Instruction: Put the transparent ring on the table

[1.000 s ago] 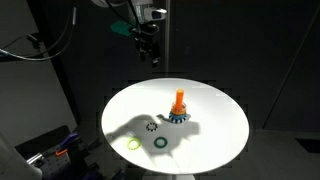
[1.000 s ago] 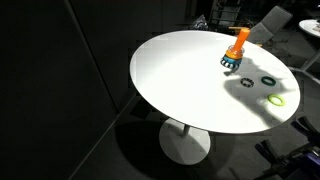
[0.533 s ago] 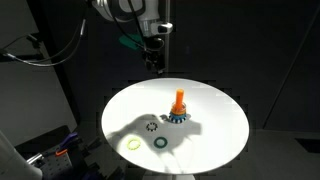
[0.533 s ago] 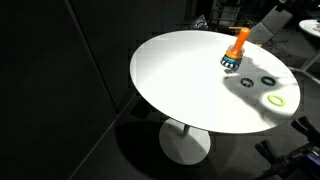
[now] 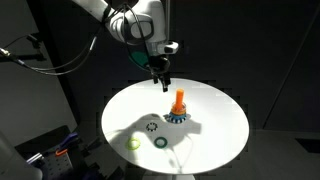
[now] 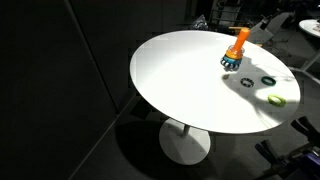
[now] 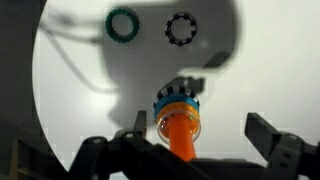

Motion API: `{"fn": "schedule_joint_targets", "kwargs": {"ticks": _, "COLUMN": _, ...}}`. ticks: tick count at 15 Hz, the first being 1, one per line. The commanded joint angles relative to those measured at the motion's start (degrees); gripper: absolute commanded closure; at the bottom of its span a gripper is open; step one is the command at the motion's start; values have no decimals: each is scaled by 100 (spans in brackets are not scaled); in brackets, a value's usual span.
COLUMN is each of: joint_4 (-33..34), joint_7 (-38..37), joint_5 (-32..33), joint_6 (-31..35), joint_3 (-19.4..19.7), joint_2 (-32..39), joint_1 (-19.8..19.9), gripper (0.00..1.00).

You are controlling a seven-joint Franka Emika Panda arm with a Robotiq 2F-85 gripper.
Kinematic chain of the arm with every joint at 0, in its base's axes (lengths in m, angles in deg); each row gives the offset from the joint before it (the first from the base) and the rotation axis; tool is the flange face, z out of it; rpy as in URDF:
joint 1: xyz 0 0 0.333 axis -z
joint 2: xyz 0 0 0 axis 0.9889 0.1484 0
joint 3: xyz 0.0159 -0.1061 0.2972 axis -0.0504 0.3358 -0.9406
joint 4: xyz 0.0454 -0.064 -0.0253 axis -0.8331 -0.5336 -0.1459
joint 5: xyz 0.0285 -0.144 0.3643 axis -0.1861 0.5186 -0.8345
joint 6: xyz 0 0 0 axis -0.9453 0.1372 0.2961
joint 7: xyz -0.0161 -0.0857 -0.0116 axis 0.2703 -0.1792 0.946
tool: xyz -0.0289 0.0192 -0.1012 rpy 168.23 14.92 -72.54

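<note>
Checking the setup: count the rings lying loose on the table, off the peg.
3. A yellow-green ring near the edge of the table, a dark green ring beside it, a black toothed ring nearer the orange peg. A transparent one could go unseen.

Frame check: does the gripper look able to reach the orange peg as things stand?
Probably yes. The gripper hangs open above the table, close to the orange peg, with nothing between them; the loose rings lie apart from the peg.
</note>
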Motion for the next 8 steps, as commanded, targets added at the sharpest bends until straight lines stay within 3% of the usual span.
{"fn": "schedule_joint_targets", "kwargs": {"ticks": 1, "joint_4": 233, "joint_7": -198, "joint_5": -51, "joint_6": 462, "joint_3": 20, "joint_2": 516, "joint_1": -11, "gripper": 0}}
{"fn": "schedule_joint_targets", "kwargs": {"ticks": 8, "joint_4": 695, "joint_7": -460, "joint_5": -35, "joint_6": 997, "joint_3": 86, "joint_2": 1382, "joint_1": -57, "gripper": 0}}
